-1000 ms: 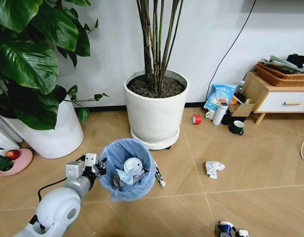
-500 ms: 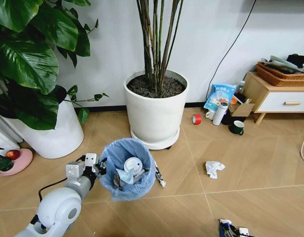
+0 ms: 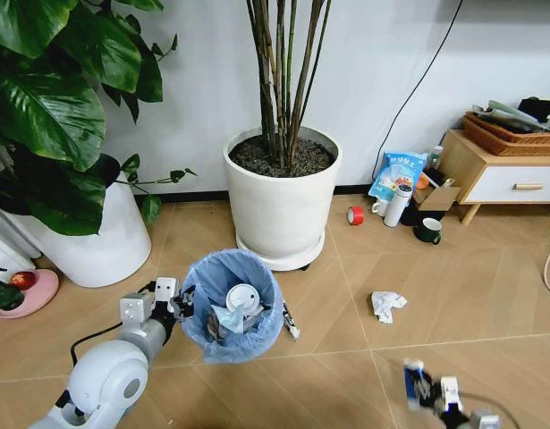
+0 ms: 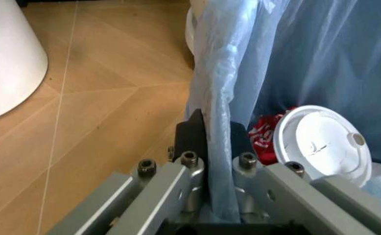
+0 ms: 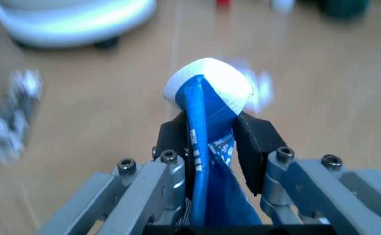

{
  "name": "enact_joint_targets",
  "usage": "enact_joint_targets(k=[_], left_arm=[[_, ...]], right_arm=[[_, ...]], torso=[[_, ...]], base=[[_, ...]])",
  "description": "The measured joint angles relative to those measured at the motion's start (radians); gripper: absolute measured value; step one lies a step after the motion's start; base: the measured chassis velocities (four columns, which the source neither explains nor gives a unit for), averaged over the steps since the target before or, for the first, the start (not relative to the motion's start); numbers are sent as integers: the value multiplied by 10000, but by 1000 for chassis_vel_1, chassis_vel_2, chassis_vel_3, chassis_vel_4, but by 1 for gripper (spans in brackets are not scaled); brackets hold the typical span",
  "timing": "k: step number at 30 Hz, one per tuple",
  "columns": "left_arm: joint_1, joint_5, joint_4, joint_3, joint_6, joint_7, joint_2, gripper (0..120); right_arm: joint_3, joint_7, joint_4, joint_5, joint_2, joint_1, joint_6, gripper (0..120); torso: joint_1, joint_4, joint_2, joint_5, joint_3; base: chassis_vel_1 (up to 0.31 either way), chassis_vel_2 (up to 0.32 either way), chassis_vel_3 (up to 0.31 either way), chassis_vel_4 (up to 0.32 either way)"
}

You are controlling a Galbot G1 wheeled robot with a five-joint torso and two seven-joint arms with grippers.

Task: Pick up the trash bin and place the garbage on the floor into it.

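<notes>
Risen from the floor (image 3: 489,295) since a moment ago, the right pincer (image 3: 427,390) grips a blue-white packet (image 5: 210,147), right of the trash bin (image 3: 232,304). Left pincer (image 3: 178,304) is clamped on the bin's rim; a white tissue wad (image 3: 386,305) lies farther right.

Right gripper (image 3: 433,393) cut by head view's bottom edge; its blue-white packet (image 5: 210,147) is fully in frame. Wrist background blurred. Bin (image 4: 295,68) rim is between left pads (image 4: 192,134).
</notes>
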Motion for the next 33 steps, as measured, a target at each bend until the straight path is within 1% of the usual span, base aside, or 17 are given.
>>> enact_joint_targets(k=[2, 3, 5, 6, 7, 12, 14, 16, 17, 18, 19, 21, 22, 24, 26, 31, 33], left_arm=[[-6, -23, 0, 19, -2, -5, 33, 0], [-6, -23, 0, 19, -2, -5, 33, 0], [-14, -96, 0, 12, -3, -9, 75, 0], [-25, -125, 0, 6, -4, -12, 94, 0], [-93, -203, 2, -6, -4, -48, 151, 0], [-400, -427, 130, 87, 6, -118, 290, 0], [-400, -427, 130, 87, 6, -118, 290, 0], [-710, -700, 351, 237, 81, -114, 539, 0], [-827, -788, 408, 265, 116, -90, 623, 0], [-827, -788, 408, 265, 116, -90, 623, 0], [-1014, -945, 505, 302, 162, -55, 732, 0], [-1311, -1217, 701, 384, 242, -44, 812, 0], [-1311, -1217, 701, 384, 242, -44, 812, 0], [-1535, -1320, 837, 492, 295, -34, 848, 0], [-1832, -1465, 989, 705, 361, -30, 893, 0], [-1999, -1560, 1050, 836, 387, -38, 924, 0], [-2365, -1722, 1235, 1110, 432, -83, 976, 0]], right_arm=[[-22, 173, 1067, 398, -621, 312, -407, 18], [-22, 173, 1067, 398, -621, 312, -407, 18], [-165, 337, 1838, 750, -1202, 613, -805, 18], [-229, 376, 2005, 835, -1344, 707, -893, 18], [-486, 505, 2535, 1091, -1783, 1087, -1180, 18], [-1313, 860, 3640, 1900, -2393, 2266, -1977, 18], [-1313, 860, 3640, 1900, -2393, 2266, -1977, 18], [-2181, 1013, 4223, 2917, -2831, 3338, -2564, 18], [-2673, 1031, 4395, 3390, -3045, 3782, -2693, 18], [-2673, 1031, 4395, 3390, -3045, 3782, -2693, 18], [-3097, 1057, 4522, 3774, -3249, 4309, -2812, 18], [-4013, 1076, 4630, 4292, -3533, 5248, -2958, 18], [-4013, 1076, 4630, 4292, -3533, 5248, -2958, 18], [-4815, 1097, 4623, 4414, -3639, 5907, -2933, 18], [-5760, 1057, 4480, 4435, -3636, 6618, -2857, 18], [-6240, 1042, 4379, 4442, -3532, 7029, -2824, 18], [-7413, 1065, 4119, 4525, -3136, 8130, -2822, 18]], torso=[[0, 1, 0, 4, 0], [0, 1, 0, 4, 0], [0, 2, 0, -3, 0], [0, 1, 0, -1, 0], [0, -1, 0, 8, 0], [0, 1, 0, 2, 0], [0, 1, 0, 2, 0], [0, 0, 0, -2, 1], [1, -2, -1, 9, 2], [1, -2, -1, 9, 2], [1, 1, 0, 8, 1], [1, 1, -1, -8, 1], [1, 1, -1, -8, 1], [1, 3, -1, 7, 0], [2, 2, -1, 0, 1], [1, -1, -1, 4, 0], [1, 0, -1, 1, 0]], base=[[0, 0, 0, 0], [0, 0, 0, 0], [0, 0, 0, 0], [0, 0, 0, 0], [0, 0, 0, 0], [0, 0, 0, 0], [0, 0, 0, 0], [0, 0, 0, 0], [0, 0, 0, 0], [0, 0, 0, 0], [0, 0, 0, 0], [0, 0, 0, 0], [0, 0, 0, 0], [0, 0, 0, 0], [0, 0, 0, 0], [0, 0, 0, 0], [0, 0, 0, 0]])
